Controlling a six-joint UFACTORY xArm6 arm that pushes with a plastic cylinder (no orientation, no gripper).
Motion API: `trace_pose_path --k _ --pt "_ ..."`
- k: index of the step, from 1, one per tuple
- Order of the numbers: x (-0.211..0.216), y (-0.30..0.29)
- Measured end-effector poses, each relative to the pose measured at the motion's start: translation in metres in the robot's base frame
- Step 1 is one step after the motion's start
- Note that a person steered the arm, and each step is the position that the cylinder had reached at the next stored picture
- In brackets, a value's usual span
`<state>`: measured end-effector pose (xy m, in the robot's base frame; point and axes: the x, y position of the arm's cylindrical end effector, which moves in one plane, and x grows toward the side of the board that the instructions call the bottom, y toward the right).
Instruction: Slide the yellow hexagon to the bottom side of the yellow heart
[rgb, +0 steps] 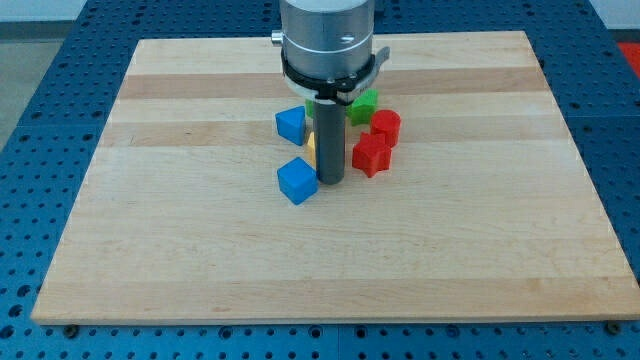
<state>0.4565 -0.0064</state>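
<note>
Yellow block, shape hidden, peeks from behind the dark rod; the tip, holding nothing, touches beside it.

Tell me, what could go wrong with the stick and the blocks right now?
My tip sits in a tight cluster. The blue cube lies just to the view's left of it, so it may get shoved too. A yellow block is mostly hidden behind the rod, so steering it is guesswork. The red blocks could get bumped.

A pale wooden board fills the frame; blue perforated table shows along every edge.
</note>
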Motion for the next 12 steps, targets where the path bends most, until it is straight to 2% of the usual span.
trace_pose_path --k 6,10,12 --pt "-0.007 -0.052" --pt "-0.051 -0.053" --pt "-0.048 -0.056"
